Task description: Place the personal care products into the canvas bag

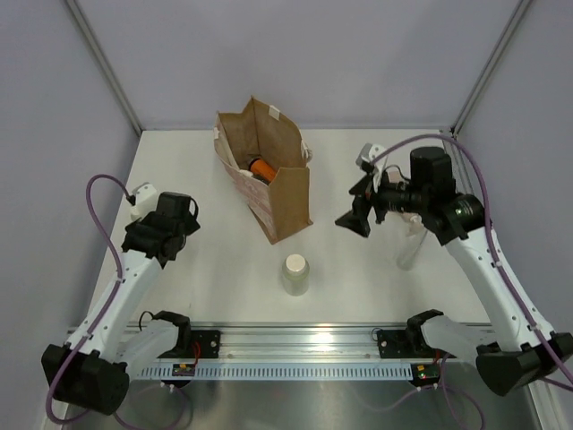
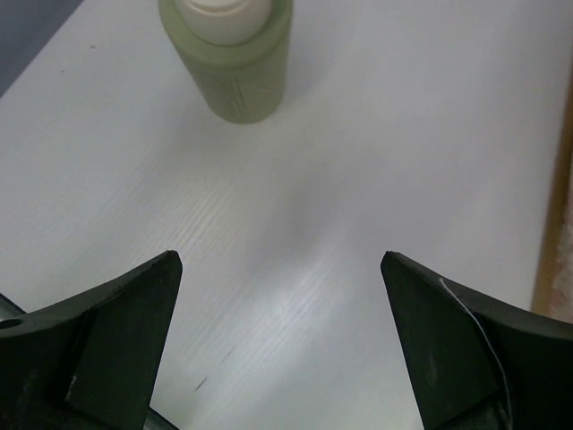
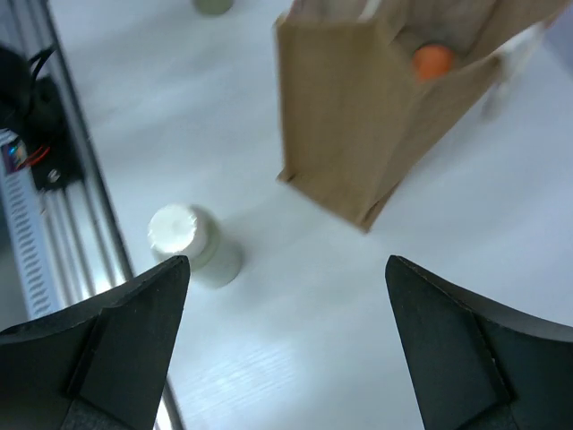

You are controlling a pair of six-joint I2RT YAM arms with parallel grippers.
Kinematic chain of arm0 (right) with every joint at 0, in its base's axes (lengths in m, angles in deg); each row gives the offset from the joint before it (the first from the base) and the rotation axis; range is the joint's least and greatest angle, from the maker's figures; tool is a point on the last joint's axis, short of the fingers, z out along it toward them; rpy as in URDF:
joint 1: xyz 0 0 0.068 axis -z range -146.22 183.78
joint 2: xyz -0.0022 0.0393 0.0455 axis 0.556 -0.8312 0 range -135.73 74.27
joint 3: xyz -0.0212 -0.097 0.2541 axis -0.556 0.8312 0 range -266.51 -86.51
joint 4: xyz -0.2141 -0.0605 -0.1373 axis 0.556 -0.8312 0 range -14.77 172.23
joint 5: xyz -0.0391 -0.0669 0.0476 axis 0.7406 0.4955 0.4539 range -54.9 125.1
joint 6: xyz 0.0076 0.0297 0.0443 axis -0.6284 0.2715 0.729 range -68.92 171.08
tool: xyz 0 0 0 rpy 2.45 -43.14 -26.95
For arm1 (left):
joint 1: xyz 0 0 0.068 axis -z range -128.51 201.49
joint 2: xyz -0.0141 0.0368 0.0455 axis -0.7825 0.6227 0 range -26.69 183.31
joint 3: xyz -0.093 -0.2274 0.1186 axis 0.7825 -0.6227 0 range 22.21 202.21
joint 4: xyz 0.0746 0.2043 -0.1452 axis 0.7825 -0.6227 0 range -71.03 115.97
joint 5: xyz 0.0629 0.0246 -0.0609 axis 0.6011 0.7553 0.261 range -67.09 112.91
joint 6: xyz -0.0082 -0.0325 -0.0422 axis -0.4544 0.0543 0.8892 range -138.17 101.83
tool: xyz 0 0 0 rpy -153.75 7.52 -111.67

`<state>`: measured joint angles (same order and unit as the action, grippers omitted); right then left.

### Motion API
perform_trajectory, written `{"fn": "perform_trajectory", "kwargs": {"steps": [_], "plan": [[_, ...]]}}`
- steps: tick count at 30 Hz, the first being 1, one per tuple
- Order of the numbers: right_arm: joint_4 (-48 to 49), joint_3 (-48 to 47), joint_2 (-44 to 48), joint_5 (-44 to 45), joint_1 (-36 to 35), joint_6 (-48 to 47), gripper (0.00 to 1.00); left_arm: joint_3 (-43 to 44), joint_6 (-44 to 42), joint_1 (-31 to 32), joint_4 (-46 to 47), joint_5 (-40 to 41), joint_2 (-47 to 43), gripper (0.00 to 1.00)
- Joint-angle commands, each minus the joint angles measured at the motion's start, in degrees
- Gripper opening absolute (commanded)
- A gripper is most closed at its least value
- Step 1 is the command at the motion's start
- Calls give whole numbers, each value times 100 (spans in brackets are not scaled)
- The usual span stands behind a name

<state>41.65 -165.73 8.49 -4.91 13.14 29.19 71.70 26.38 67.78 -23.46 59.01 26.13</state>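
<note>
The canvas bag (image 1: pixel 285 193) stands upright at the table's middle with its top open. An orange bottle (image 1: pixel 262 167) lies inside it, also seen from the right wrist as the orange bottle (image 3: pixel 433 61) in the bag (image 3: pixel 358 116). A cream cylinder (image 1: pixel 295 274) stands in front of the bag, and it shows as the cream cylinder (image 3: pixel 192 240) in the right wrist view. A thin clear bottle (image 1: pixel 409 249) stands under my right arm. My right gripper (image 1: pixel 355 210) (image 3: pixel 286 264) hangs open and empty to the right of the bag. My left gripper (image 2: pixel 279 260) is open and empty, with a pale green white-topped bottle (image 2: pixel 228 58) ahead of it.
A metal rail (image 1: pixel 295 345) (image 3: pixel 54 224) with both arm bases runs along the near edge. Grey walls close the table at the back and sides. The bag's brown edge (image 2: pixel 560 224) shows at the right of the left wrist view.
</note>
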Motion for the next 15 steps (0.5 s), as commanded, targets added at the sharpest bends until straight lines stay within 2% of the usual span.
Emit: {"fn": "perform_trajectory", "kwargs": {"steps": [1,2,4,8,12,15], "plan": [[93,1266,1097,-1078,52,-517,99,166,-429,-609,556,284,386,99],[198,1782,1337,-1236,156,-570,99,131,-569,-706,627,301,413,99],[234,2172,1873,-1342,271,-615,99,-61,-833,-907,1046,293,466,99],[497,2963,2280,-1431,596,-650,100,-142,-1439,-1251,1576,-182,799,99],[577,3290,2447,-1545,833,-676,100,-1,-1879,-1567,1805,-804,1142,99],[525,3281,2491,-1633,904,-711,100,113,-2073,-1830,1893,-938,1397,99]]}}
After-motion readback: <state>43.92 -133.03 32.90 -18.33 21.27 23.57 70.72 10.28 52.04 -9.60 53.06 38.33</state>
